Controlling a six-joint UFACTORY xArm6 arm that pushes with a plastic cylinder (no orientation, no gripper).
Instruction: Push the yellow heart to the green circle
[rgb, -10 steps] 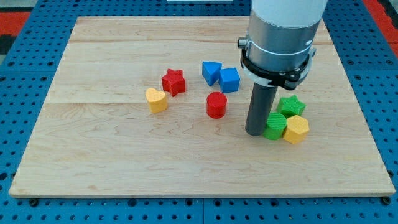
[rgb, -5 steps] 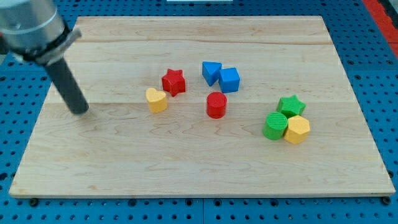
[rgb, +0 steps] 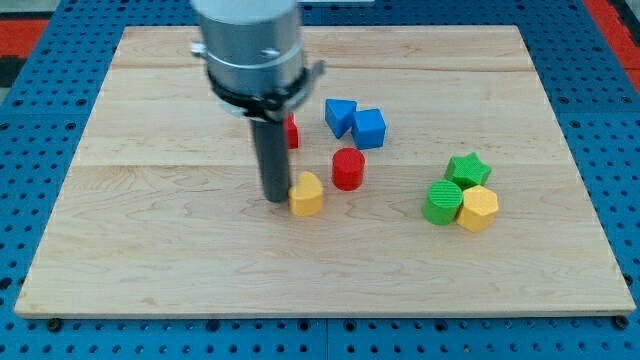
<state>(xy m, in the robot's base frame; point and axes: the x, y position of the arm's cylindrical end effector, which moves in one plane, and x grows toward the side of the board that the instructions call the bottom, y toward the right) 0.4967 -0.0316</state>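
Observation:
The yellow heart (rgb: 307, 194) lies near the board's middle, just below and left of the red cylinder (rgb: 347, 168). My tip (rgb: 275, 197) stands right against the heart's left side. The green circle (rgb: 441, 202) sits at the view's right, touching the green star (rgb: 467, 169) above it and the yellow hexagon (rgb: 477, 208) on its right. The heart is well to the left of the green circle.
A red star (rgb: 290, 131) is mostly hidden behind the rod. A blue triangle-like block (rgb: 340, 116) and a blue cube (rgb: 369, 128) sit together above the red cylinder. The wooden board (rgb: 150, 250) lies on a blue pegboard.
The tip swept from the board's left edge to the heart's left side. The yellow heart has moved right and down, from beside the red star to beside the red cylinder.

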